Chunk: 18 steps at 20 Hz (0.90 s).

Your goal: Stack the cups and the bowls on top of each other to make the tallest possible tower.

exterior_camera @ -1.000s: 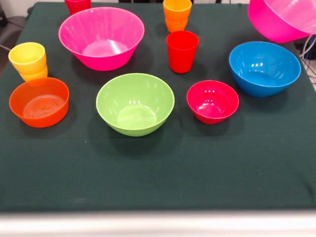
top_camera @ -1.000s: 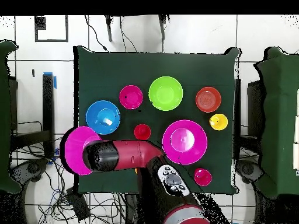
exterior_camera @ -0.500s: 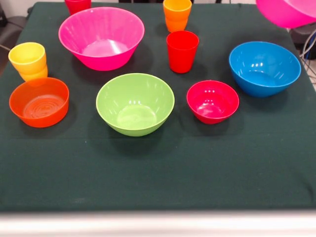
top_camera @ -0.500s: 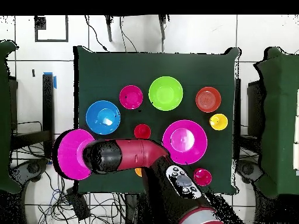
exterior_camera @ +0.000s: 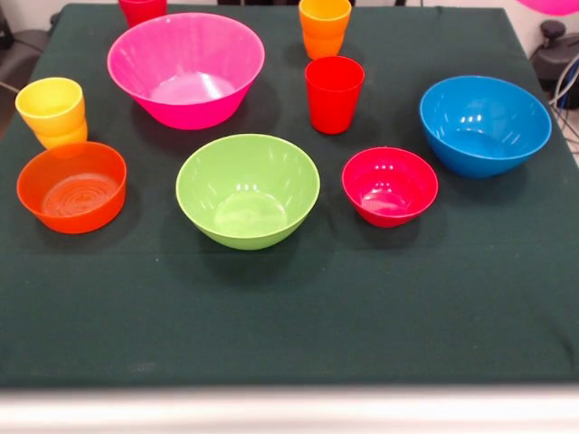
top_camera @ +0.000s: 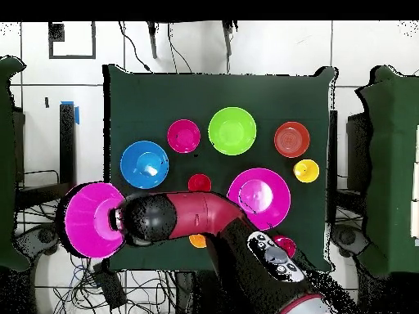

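Nothing is stacked into a tower: every bowl and cup on the bench [exterior_camera: 298,316] stands on its own on the dark green cloth. In the front view the lime-green bowl [exterior_camera: 247,190] sits upright near the middle, with the small red bowl [exterior_camera: 390,185] just to its right and the blue bowl [exterior_camera: 485,124] further right and a little farther back. The translucent orange bowl [exterior_camera: 71,186] with its ringed base lies at the left, and the yellow cup [exterior_camera: 52,111] stands just behind it, almost touching its rim. One large hot-pink bowl [exterior_camera: 185,68] rests at the back left. The red cup [exterior_camera: 334,93] stands upright behind the small red bowl, the orange cup [exterior_camera: 324,26] just behind that, and a further red cup [exterior_camera: 142,9] shows only in part at the top edge.

The second hot-pink bowl [top_camera: 93,220] is off the bench altogether: in the overhead view it hangs beyond the cloth's left edge, over the floor and cables, at the tip of the red and black arm [top_camera: 200,219]. Only a sliver of it shows in the front view's top right corner. The end effector is partly hidden behind arm and bowl, but it is closed on the bowl and holds it up.
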Tool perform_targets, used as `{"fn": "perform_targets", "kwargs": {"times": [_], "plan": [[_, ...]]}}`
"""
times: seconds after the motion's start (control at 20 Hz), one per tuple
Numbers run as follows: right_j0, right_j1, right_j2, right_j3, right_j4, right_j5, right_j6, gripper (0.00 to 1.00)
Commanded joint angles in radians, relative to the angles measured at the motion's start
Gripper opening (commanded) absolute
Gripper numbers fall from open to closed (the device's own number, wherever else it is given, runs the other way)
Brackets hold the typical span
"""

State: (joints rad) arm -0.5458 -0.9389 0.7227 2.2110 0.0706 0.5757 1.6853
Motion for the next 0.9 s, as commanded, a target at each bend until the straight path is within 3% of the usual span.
{"fn": "perform_targets", "kwargs": {"times": [0.05, 0.6, 0.9], "plan": [[-0.052, -0.003, 0.163, 0.041, 0.053, 0.091, -0.042, 0.0], [-0.132, -0.062, 0.26, -0.019, 0.035, 0.108, -0.041, 0.0], [-0.108, -0.051, 0.207, -0.086, -0.009, 0.163, -0.029, 0.0]]}}
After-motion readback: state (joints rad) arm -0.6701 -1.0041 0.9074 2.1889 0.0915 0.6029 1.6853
